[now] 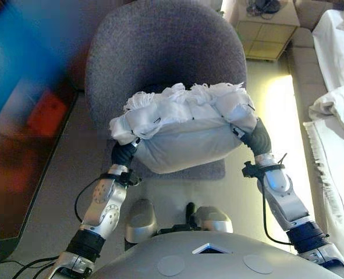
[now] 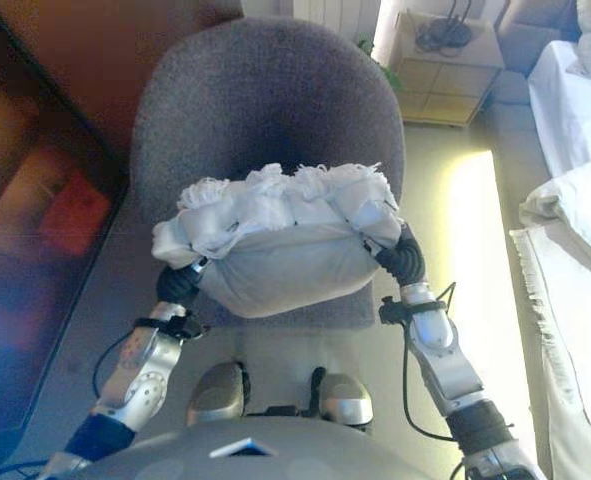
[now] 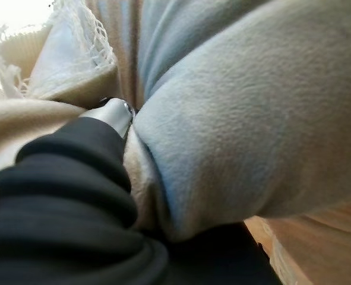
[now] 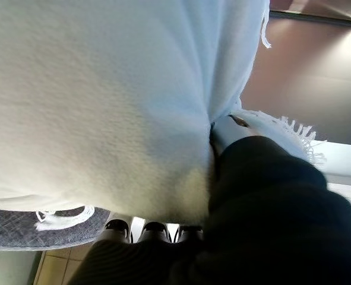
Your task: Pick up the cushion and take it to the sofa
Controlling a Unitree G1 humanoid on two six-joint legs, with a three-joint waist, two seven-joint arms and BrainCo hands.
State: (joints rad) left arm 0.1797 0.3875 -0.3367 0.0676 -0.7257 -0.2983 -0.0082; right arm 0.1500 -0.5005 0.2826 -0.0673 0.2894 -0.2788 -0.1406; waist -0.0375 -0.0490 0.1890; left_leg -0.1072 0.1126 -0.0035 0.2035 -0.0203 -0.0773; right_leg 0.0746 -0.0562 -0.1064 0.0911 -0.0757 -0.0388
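Observation:
A pale grey cushion (image 1: 183,139) with a white fringed edge hangs level in front of me, clamped between my two hands. My left hand (image 1: 124,154) presses into its left end and my right hand (image 1: 256,139) into its right end. In the left wrist view the left hand (image 3: 74,178) is sunk into the cushion (image 3: 252,119). In the right wrist view the right hand (image 4: 270,208) sits against the cushion (image 4: 92,89). The cushion is held above the front of the seat of a round grey armchair (image 1: 160,52) and hides part of that seat.
A dark glossy cabinet (image 1: 20,145) runs along the left. A bed with white bedding (image 1: 340,116) lies on the right. A low beige side table (image 1: 270,29) stands at the back right. A strip of pale floor (image 1: 276,116) runs between armchair and bed.

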